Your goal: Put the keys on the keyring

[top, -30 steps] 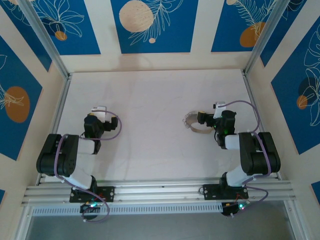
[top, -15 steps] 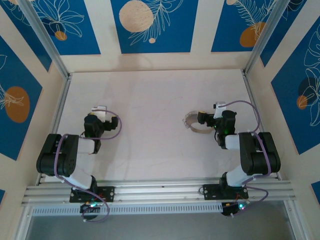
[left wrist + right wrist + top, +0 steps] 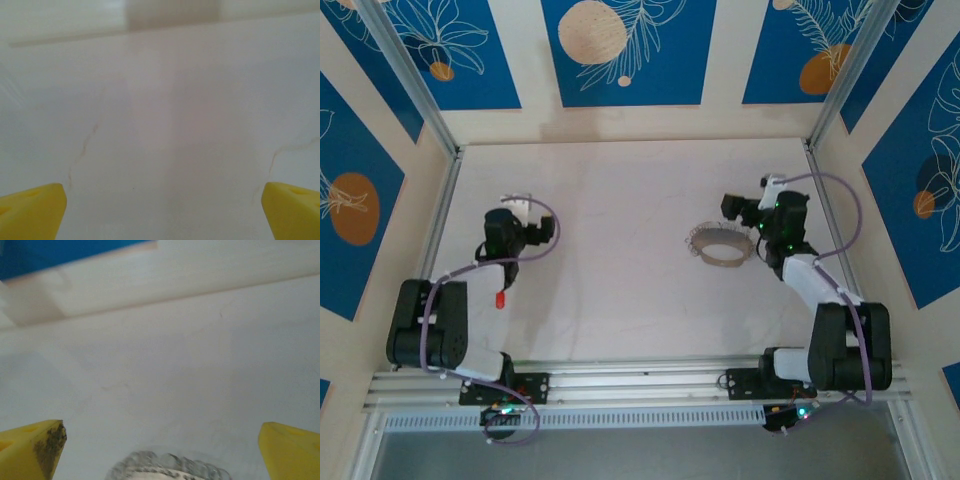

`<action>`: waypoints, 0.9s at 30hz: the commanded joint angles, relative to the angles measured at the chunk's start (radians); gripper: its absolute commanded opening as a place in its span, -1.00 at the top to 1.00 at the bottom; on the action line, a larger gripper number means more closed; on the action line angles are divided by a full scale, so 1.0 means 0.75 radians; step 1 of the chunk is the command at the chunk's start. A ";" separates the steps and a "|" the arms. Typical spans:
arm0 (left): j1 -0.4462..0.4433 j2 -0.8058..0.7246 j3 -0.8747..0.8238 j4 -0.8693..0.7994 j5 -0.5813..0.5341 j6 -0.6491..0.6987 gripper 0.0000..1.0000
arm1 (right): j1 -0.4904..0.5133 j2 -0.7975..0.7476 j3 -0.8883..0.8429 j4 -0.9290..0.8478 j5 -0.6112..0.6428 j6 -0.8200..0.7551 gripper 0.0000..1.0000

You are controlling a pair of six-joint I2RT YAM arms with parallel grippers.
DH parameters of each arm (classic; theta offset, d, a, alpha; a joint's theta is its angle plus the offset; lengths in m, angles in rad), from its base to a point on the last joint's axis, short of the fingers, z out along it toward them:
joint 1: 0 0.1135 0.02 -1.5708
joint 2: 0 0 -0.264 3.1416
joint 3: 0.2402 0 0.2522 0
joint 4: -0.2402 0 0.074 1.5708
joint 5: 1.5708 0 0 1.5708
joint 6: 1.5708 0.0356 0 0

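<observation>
Item: large thin grey-beige hoop keyring (image 3: 720,245) with small white teeth along its outer edge. Lying flat on the white desk (image 3: 620,190), right of centre. Now fully uncovered, where a second ago partly hidden beneath the right end effector (image 3: 733,207). In the right wrist view, toothed rim of the keyring (image 3: 167,469) at the bottom edge, low between the yellow fingertips (image 3: 35,445).

Item: tiny bright red key (image 3: 498,298). Lying on the desk just beside the left arm (image 3: 470,290), toward the near left, well apart from the keyring. Hidden under that arm a second ago, now exposed.

Item: right end effector. Released, jaws spread wide, gripping nothing. Shifted off the keyring toward the far right, now just beyond the hoop's far rim. Right arm (image 3: 815,280) stretched out from its earlier folded pose.

Item: left end effector (image 3: 515,212). Released, jaws spread wide, only bare desk between the fingertips in the left wrist view. Moved a little farther from the base than a second ago, with the left arm unfolded.
</observation>
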 commanded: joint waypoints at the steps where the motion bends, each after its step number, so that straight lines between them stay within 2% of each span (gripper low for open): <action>1: 0.009 -0.114 0.104 -0.237 0.026 -0.078 -1.00 | -0.024 -0.063 0.077 -0.334 -0.171 0.230 -0.98; 5: 0.000 -0.188 0.246 -0.437 0.149 -0.288 -1.00 | 0.010 -0.108 0.110 -0.495 -0.325 0.282 -0.98; 8: -0.018 -0.230 0.290 -0.486 0.287 -0.470 -0.99 | 0.073 -0.115 0.135 -0.667 -0.298 0.327 -0.89; 10: -0.040 -0.263 0.266 -0.437 0.344 -0.606 -0.99 | 0.127 -0.100 0.140 -0.765 -0.237 0.358 -0.82; 14: -0.122 -0.309 0.215 -0.394 0.395 -0.814 -0.95 | 0.243 -0.029 0.121 -0.828 -0.137 0.412 -0.72; 19: -0.279 -0.341 0.160 -0.410 0.371 -0.883 -0.92 | 0.322 0.118 0.139 -0.827 -0.029 0.458 -0.60; 22: -0.382 -0.332 0.142 -0.408 0.348 -0.864 -0.90 | 0.347 0.197 0.172 -0.815 0.015 0.471 -0.55; 27: -0.504 -0.253 0.129 -0.332 0.410 -0.840 -0.89 | 0.373 0.334 0.231 -0.804 0.073 0.471 -0.50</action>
